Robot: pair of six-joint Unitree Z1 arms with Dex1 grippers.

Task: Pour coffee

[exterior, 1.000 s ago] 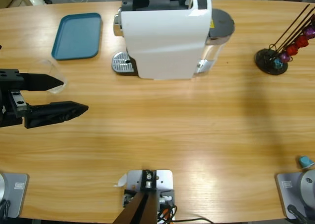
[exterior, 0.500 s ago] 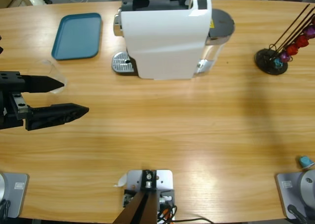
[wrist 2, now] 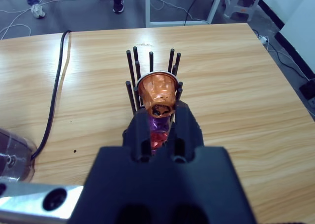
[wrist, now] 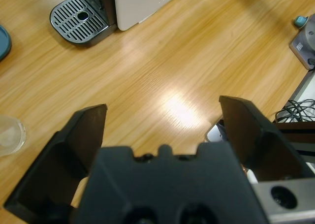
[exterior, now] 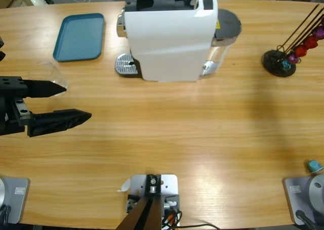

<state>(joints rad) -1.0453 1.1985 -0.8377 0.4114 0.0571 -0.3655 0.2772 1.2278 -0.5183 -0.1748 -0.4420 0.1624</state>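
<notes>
The left gripper [exterior: 68,102] enters from the left edge of the high view with its jaws spread wide and nothing between them. The glass [exterior: 50,76], a clear tumbler, stands at the left of the frame just above the upper jaw, whose tip overlaps its lower rim from this angle; whether they touch cannot be told. In the left wrist view the glass [wrist: 11,134] sits at the left edge, outside the left jaw, so it lies to the side of the opening, not inside it. The coffee cannot be made out in the glass. The coffee machine [exterior: 169,38] stands at upper centre, its drip grate [exterior: 126,64] bare and to the right of the glass, with the teal tray [exterior: 80,36] in the upper left. The left arm is judged the nearer; the gripper would need to shift sideways, toward the top of the frame, to bracket the upright glass. The right gripper [wrist 2: 160,116] is slightly open, empty as far as can be seen, pointing at the capsule rack [wrist 2: 153,98], whose top capsule [wrist 2: 157,91] is copper-coloured.
</notes>
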